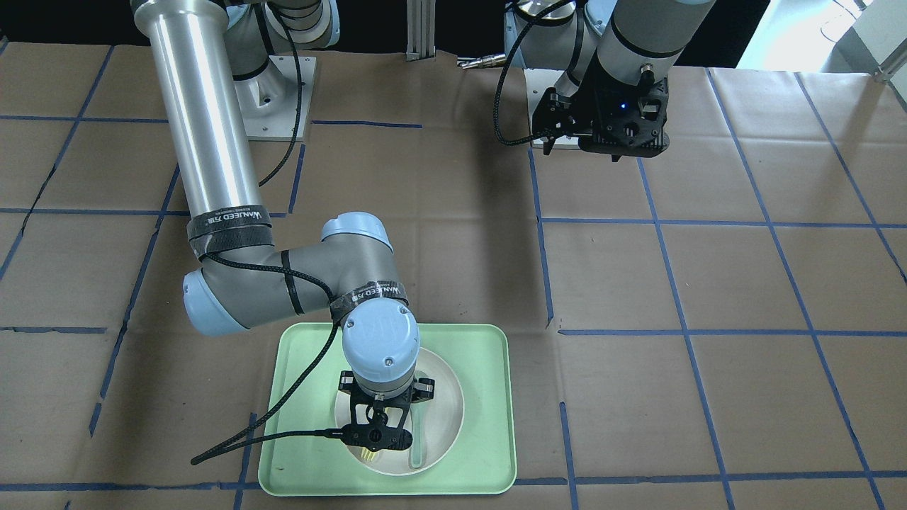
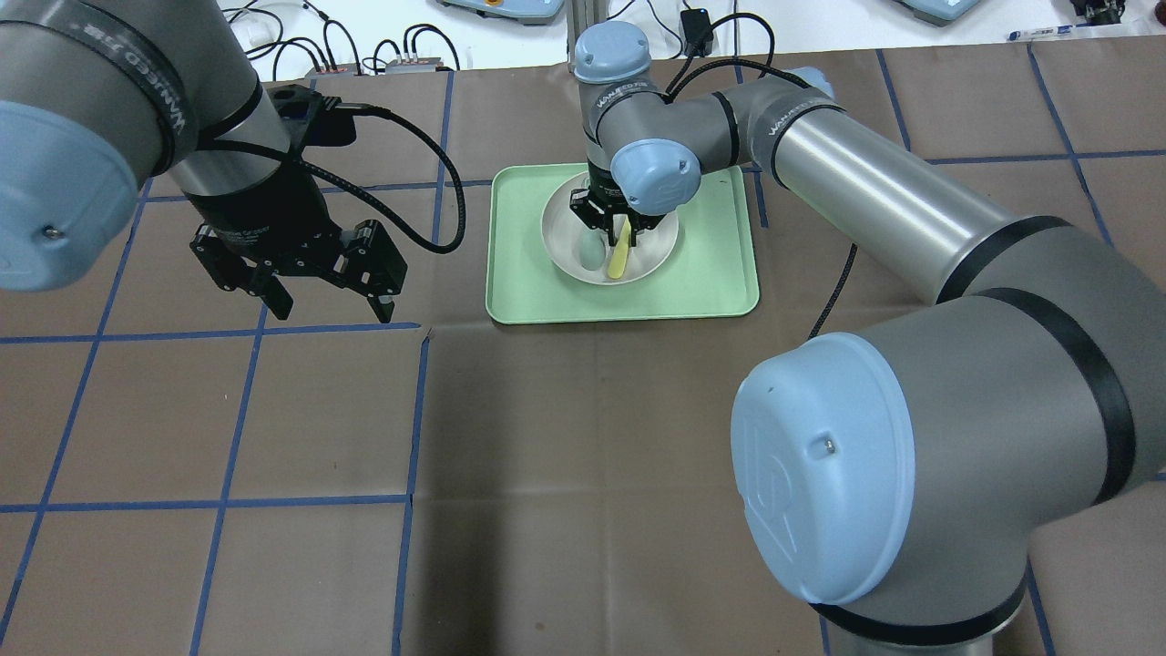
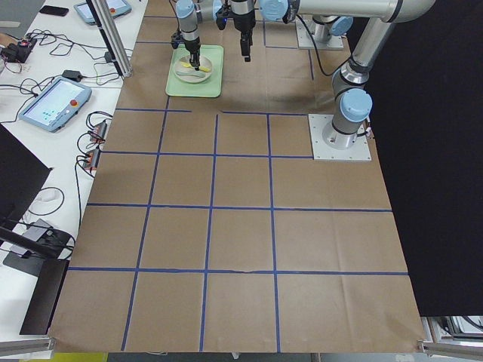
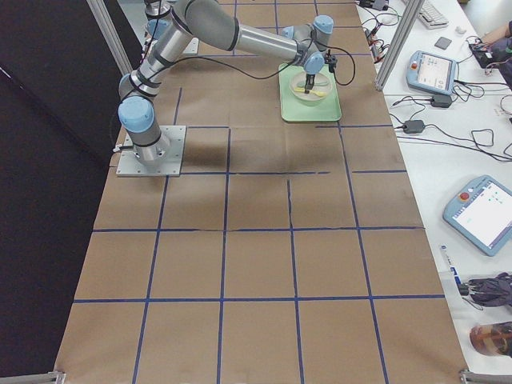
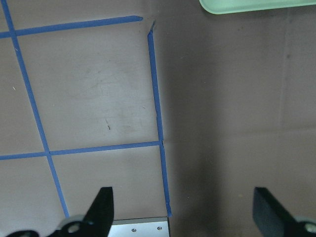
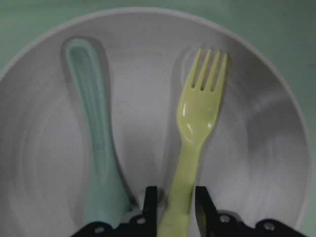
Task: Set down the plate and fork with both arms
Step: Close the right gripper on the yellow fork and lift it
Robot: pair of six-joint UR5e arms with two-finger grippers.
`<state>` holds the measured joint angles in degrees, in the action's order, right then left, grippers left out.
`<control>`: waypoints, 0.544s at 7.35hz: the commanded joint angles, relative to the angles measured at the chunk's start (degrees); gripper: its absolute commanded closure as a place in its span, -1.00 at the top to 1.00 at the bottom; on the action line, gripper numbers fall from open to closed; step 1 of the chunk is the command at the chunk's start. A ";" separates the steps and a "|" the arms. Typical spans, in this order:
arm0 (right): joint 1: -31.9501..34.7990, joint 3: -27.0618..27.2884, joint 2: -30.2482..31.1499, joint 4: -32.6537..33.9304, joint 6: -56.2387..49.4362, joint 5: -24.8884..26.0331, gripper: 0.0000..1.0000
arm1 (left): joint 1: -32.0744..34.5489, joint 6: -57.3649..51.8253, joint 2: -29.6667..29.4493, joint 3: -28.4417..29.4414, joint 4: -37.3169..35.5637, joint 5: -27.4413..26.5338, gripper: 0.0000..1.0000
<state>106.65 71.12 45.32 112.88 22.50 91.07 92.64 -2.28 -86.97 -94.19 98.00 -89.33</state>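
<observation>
The off-white plate (image 2: 658, 248) sits in the light-green tray (image 2: 710, 273). The pale-yellow fork (image 6: 200, 123) lies in the plate, next to a grey-green spoon (image 6: 91, 128). My right gripper (image 6: 177, 202) is down in the plate with its fingers open around the fork's handle. In the overhead view the right gripper (image 2: 619, 239) stands over the fork (image 2: 619, 259). My left gripper (image 2: 330, 310) is open and empty. It hangs above the bare table to the left of the tray, and its fingers are wide apart in the left wrist view (image 5: 182, 207).
The table is brown paper with a blue tape grid. The tray's edge (image 5: 256, 5) shows at the top of the left wrist view. The right arm's base plate (image 1: 273, 92) is at the robot side. Cables and control pendants lie beyond the table's far edge.
</observation>
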 commanded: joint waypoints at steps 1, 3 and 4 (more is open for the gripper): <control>0.05 -0.02 -0.14 1.10 0.00 0.08 -0.71 | 0.00 -0.18 -0.04 -0.03 0.00 0.04 1.00; 0.05 -0.72 -0.05 1.20 0.00 0.08 -0.93 | 0.00 0.26 -0.13 -0.03 0.00 0.04 1.00; 0.13 -0.90 0.55 1.11 0.00 0.08 -0.94 | 0.00 0.17 -0.13 -0.03 0.00 0.04 1.00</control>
<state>106.72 70.56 45.38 114.00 22.50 91.14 92.64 -2.14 -87.08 -94.22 97.98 -89.30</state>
